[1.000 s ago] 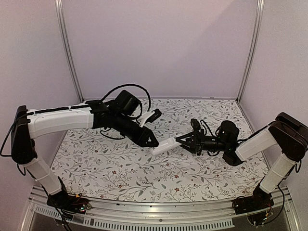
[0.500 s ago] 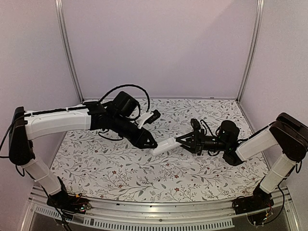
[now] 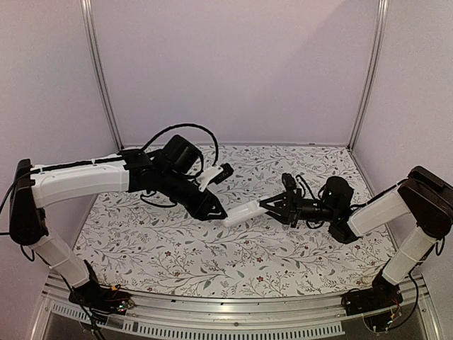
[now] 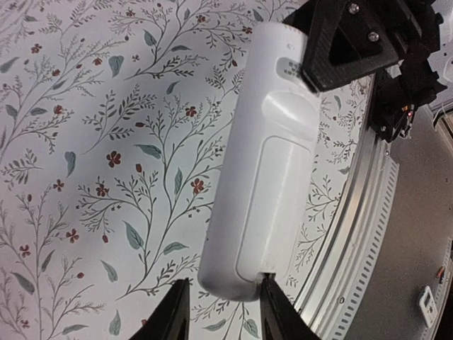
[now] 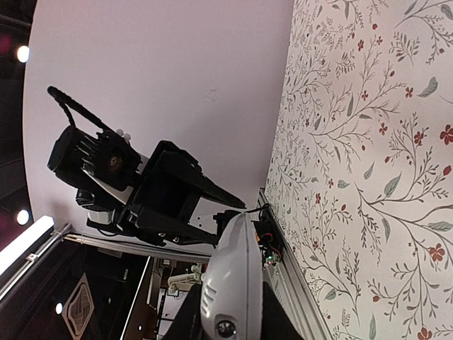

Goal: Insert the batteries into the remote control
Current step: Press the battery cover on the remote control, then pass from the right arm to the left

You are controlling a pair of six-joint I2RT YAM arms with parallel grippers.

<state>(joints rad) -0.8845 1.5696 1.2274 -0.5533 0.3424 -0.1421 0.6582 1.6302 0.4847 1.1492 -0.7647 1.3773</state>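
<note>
Floral tablecloth (image 3: 141, 241) underneath, right gripper (image 3: 272, 207) is clamping the one remote (image 3: 244, 211) mid-frame, left gripper (image 4: 221, 312) is hanging fingers-apart around its end.

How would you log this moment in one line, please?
right pincer: shut on one end of slim white plastic remote control | left pincer: open, flanking its other end | back cover: in place
</note>
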